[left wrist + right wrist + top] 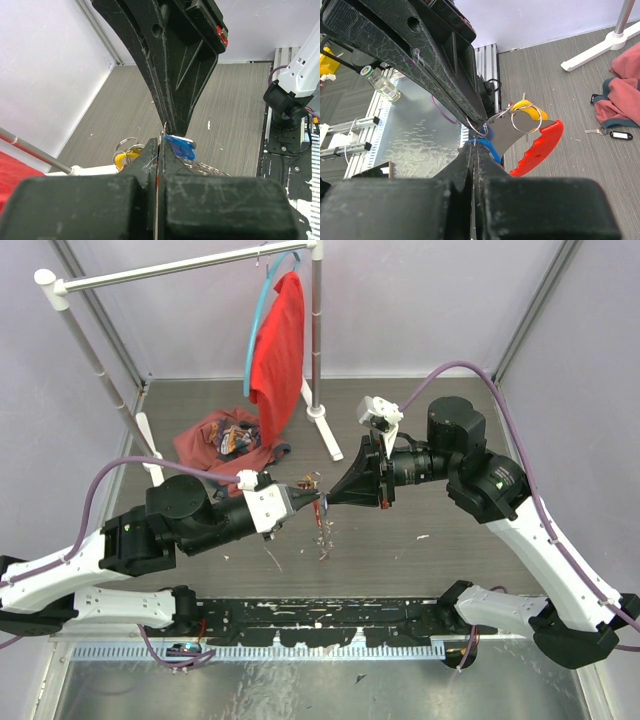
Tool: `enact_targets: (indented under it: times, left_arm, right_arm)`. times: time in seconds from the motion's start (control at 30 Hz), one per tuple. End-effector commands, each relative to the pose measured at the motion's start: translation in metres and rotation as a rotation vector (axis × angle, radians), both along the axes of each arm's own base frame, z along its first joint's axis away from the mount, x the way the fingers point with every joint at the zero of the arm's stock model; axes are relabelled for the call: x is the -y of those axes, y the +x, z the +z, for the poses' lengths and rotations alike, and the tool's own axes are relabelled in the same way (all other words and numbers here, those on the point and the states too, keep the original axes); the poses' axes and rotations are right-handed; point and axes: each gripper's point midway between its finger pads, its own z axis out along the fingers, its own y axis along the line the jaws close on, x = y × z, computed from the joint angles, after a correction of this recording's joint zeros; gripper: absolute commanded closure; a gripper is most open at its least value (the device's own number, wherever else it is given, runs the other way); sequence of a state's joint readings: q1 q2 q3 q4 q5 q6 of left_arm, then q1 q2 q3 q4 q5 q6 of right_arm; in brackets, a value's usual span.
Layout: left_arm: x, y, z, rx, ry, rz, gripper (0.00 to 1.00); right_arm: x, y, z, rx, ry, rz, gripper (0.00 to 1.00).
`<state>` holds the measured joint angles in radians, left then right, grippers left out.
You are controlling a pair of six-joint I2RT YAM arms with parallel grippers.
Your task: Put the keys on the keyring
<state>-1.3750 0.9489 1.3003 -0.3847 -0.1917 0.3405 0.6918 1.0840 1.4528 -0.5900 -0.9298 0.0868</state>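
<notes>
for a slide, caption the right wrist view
Left hand and right hand meet fingertip to fingertip at the keyring, colourful keys dangling

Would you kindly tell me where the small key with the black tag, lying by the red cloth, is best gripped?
Grip the black tag from straight above, closing across its narrow width. It lies flat on bare table just off the cloth, and looks thicker than the thin silver key ringed to it, which would probably slip.
</notes>
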Motion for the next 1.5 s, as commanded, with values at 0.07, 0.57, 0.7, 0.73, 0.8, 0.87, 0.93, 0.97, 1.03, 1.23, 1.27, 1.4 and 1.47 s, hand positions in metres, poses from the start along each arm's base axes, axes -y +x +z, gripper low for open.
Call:
enact_targets:
  times: [0.07,0.57,0.7,0.73,0.8,0.87,0.93,0.97,1.03,1.23,1.27,1.4,1.47]
  left_arm:
    - [0.001,-0.001,0.015,0.022,-0.056,-0.014,1.0]
    - [0.0,-0.002,0.017,0.028,-0.067,-0.02,1.0]
    - [-0.001,-0.002,0.016,0.029,-0.074,-0.018,1.0]
    - [-0.001,-0.003,0.017,0.028,-0.076,-0.017,1.0]
    - [-0.002,-0.002,0.017,0.027,-0.079,-0.017,1.0]
    - [-0.004,-0.003,0.017,0.028,-0.084,-0.015,1.0]
    - [-0.004,-0.003,0.018,0.028,-0.091,-0.015,1.0]
    - [-0.005,-0.003,0.018,0.027,-0.093,-0.015,1.0]
    - [-0.005,-0.003,0.018,0.026,-0.096,-0.017,1.0]
    - [-0.005,-0.005,0.019,0.027,-0.103,-0.028,1.0]
    - [-0.004,-0.005,0.019,0.027,-0.103,-0.029,1.0]
    - [-0.003,-0.006,0.019,0.028,-0.106,-0.037,1.0]
    - [-0.003,-0.007,0.019,0.027,-0.108,-0.039,1.0]
  right_arm:
    - [0.001,-0.006,0.018,0.052,0.058,0.017,0.99]
    - [0.0,-0.001,0.013,0.034,0.045,-0.007,0.99]
    - [0.0,0.001,0.014,0.034,0.046,-0.021,0.99]
    - [0.0,0.001,0.013,0.033,0.045,-0.025,0.99]
    - [0.0,0.002,0.013,0.03,0.045,-0.03,0.99]
    - [0.0,0.002,0.013,0.026,0.044,-0.029,0.99]
    - [-0.001,0.003,0.013,0.023,0.045,-0.033,0.99]
    - [-0.001,0.003,0.012,0.023,0.045,-0.035,0.99]
    - [-0.001,0.004,0.012,0.018,0.046,-0.037,0.99]
    - [-0.002,0.004,0.013,0.003,0.053,-0.04,0.99]
    - [-0.003,0.004,0.013,0.0,0.054,-0.039,0.99]
    - [-0.004,0.004,0.014,-0.01,0.062,-0.033,0.99]
    - [-0.004,0.004,0.014,-0.013,0.064,-0.034,0.99]
